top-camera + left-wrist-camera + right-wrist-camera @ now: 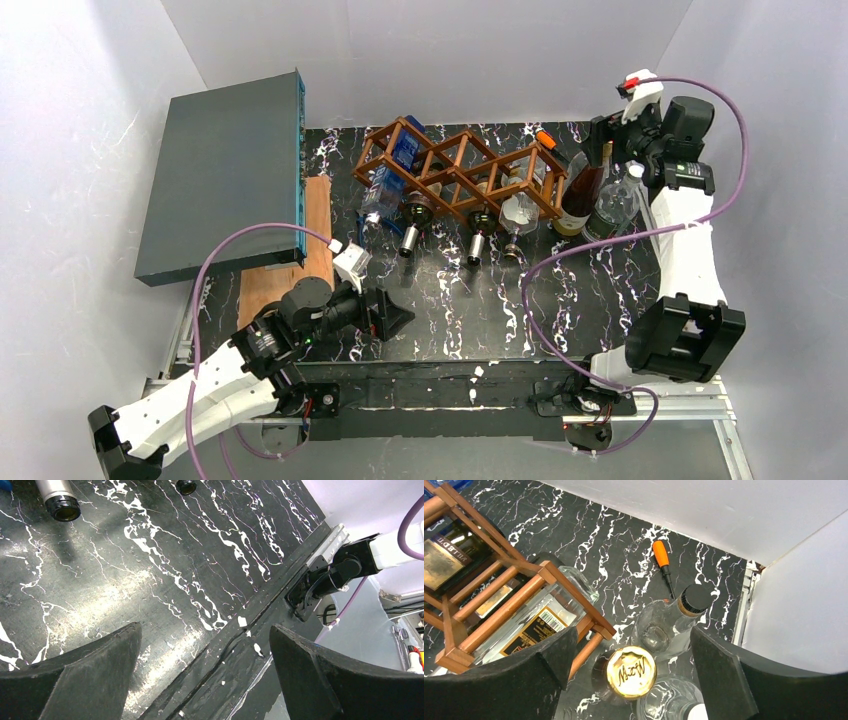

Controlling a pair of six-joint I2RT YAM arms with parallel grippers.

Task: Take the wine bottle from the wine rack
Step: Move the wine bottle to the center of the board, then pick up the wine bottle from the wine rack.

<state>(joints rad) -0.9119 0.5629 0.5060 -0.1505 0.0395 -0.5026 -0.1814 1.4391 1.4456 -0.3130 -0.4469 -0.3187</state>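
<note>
Here, the left gripper [392, 318] hovers low over the black marbled counter [450, 310], jaws wide apart, empty. The brown wooden lattice wine rack [455, 165] sits mid-counter, bottles [415, 215] lying in its cells. Just right of it, the dark gold-capped wine bottle [630, 671] stands upright beneath the right gripper [632, 630], its jaws apart.

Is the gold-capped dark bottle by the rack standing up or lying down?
Upright. The gold-capped bottle shows its cap face-on from above, standing beside the wine rack.

wine rack [458, 175]: brown | table [600, 290]: black, white veining | screwdriver [661, 555]: orange handle | box [215, 180]: grey
</note>
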